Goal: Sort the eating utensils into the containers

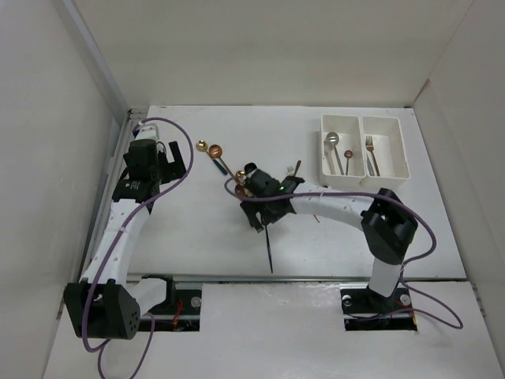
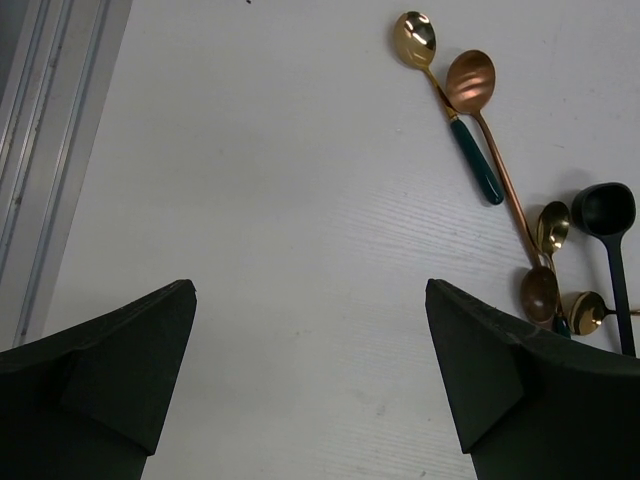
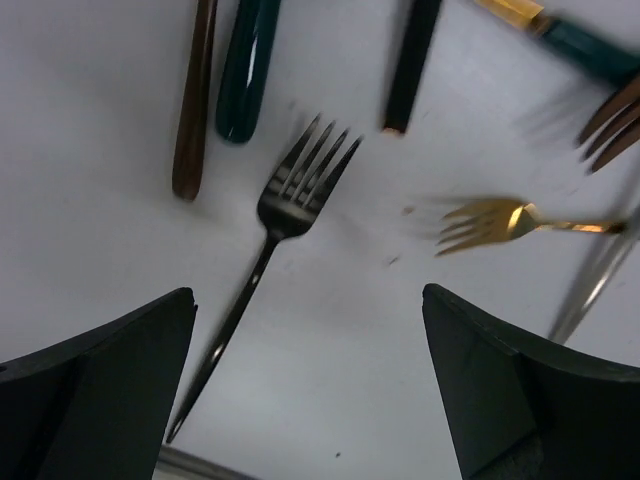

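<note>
Loose eating utensils lie mid-table. A gold spoon [image 2: 415,38] with a green handle, a copper spoon [image 2: 470,80], a black spoon [image 2: 603,210] and small gold spoons [image 2: 553,225] show in the left wrist view. My right gripper [image 1: 256,185] [image 3: 310,380] hovers open over a black fork [image 3: 290,195] [image 1: 270,249], holding nothing. A gold fork [image 3: 490,222] lies to the right of it. My left gripper [image 1: 170,158] [image 2: 310,370] stands open over bare table, left of the spoons. The two white containers [image 1: 347,130] [image 1: 388,146] sit at the back right.
The left bin holds a silver spoon [image 1: 331,140] and a copper spoon [image 1: 348,155]; the right bin holds forks [image 1: 369,154]. White walls enclose the table on three sides. A metal rail [image 2: 40,150] runs along the left edge. Purple cables loop off both arms.
</note>
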Action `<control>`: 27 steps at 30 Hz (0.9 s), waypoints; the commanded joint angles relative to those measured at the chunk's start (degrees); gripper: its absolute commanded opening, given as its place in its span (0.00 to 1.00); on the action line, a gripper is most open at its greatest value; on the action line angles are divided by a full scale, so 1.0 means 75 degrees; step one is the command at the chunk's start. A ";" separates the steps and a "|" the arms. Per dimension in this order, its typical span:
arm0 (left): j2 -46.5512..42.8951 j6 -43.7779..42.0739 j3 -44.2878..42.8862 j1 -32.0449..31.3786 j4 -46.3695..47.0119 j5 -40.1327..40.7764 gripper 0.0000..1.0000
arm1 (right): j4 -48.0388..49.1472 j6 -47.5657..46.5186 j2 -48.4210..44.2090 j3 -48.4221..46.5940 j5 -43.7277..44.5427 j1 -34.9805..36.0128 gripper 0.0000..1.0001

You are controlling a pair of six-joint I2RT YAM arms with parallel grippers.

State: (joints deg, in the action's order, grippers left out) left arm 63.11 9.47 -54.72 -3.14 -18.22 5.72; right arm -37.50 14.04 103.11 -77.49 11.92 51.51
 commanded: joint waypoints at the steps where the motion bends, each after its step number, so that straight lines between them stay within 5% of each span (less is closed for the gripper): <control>1: 0.0033 0.0002 0.0089 0.0043 0.0284 -0.0129 0.99 | -0.0613 0.0776 0.0008 -0.0085 0.0460 0.0770 1.00; 7: 0.0105 0.0002 0.0089 0.0043 0.0285 -0.0129 0.99 | -0.0404 0.0695 0.0689 -0.0110 0.0122 0.1230 0.99; 15: -0.0035 0.0002 0.0089 0.0043 0.0285 -0.0200 0.99 | 0.0088 0.0683 0.1265 0.0242 -0.0183 0.1230 0.81; 20: -0.0106 0.0002 0.0089 0.0043 0.0285 -0.0200 0.99 | 0.0872 0.0682 0.1404 0.1026 -0.1002 0.0529 0.37; 25: -0.0177 0.0002 0.0158 0.0043 0.0214 -0.0129 0.99 | 0.1331 0.0764 0.1124 0.1661 -0.1355 0.0012 0.18; 26: -0.0246 0.0002 0.0159 0.0043 0.0214 -0.0129 0.99 | 0.1331 0.0764 0.1123 0.1753 -0.1286 0.0011 0.00; 27: -0.0247 0.0002 0.0159 0.0043 0.0214 -0.0129 0.99 | 0.1239 0.0846 0.1053 0.1754 -0.1215 0.0011 0.00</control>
State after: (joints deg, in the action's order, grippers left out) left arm 63.37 9.47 -54.41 -3.14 -17.80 4.60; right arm -27.44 20.16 106.91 -68.93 1.37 51.96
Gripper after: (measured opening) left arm 0.989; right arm 0.038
